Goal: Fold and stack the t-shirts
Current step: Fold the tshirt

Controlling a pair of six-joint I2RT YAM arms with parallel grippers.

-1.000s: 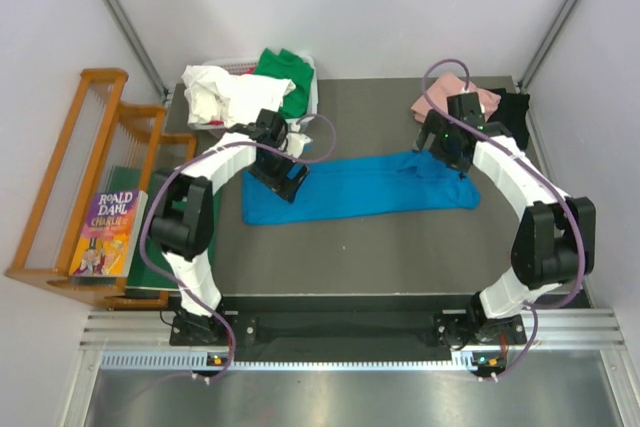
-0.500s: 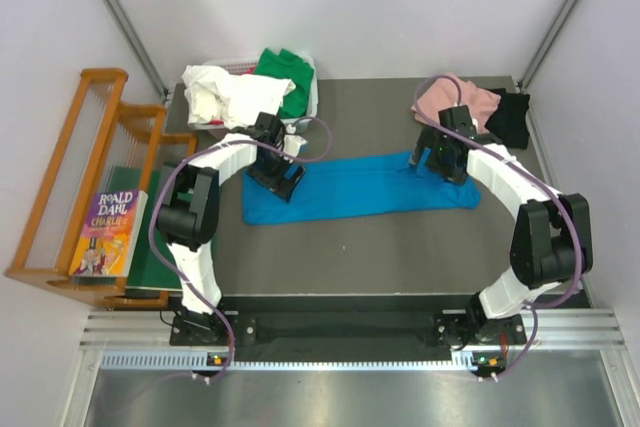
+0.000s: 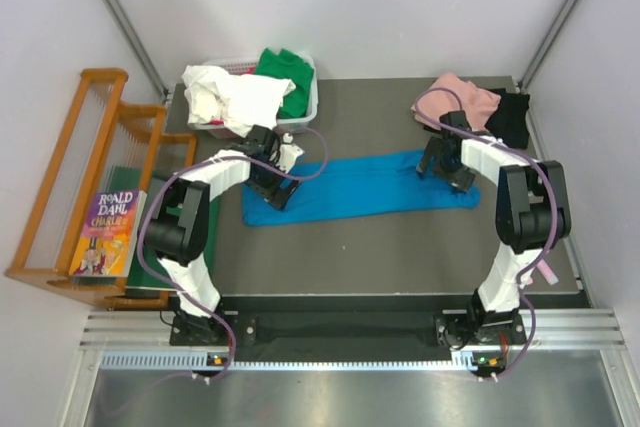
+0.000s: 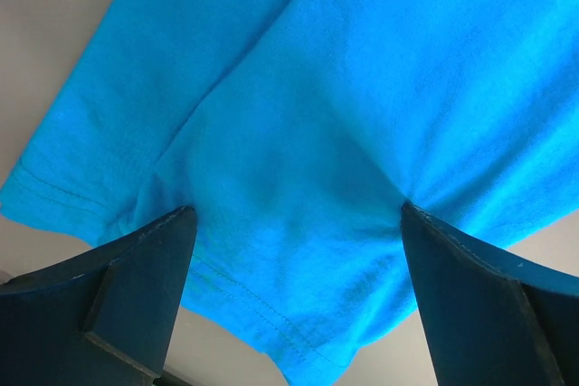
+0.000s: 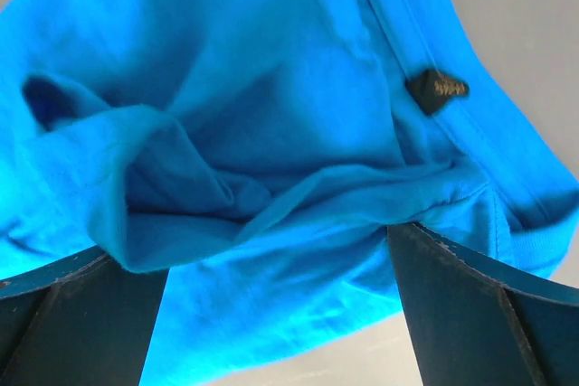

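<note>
The top camera looks steeply down from above and behind the arm bases [image 3: 200, 327], at the bottom of its frame, taking in the whole worktop [image 3: 400, 247]. Each wrist camera faces down at very close range: the left pincer [image 4: 296, 212] and right pincer [image 5: 262, 241] fill the lower corners. All three share the blue t-shirt [image 3: 360, 185], one end per wrist view.

text 1: "ROALD DAHL", large letters across the top of the book [image 3: 103, 234] cover, top view, book at the wooden rack [image 3: 60, 177] left of the table | text 2: "CHARLIE" just below it, rest of the title too small to read | tag [image 5: 436, 89]: small dark label on the blue t-shirt [image 5: 271, 61] beside a stitched band, right wrist view, lettering too blurred to read
</note>
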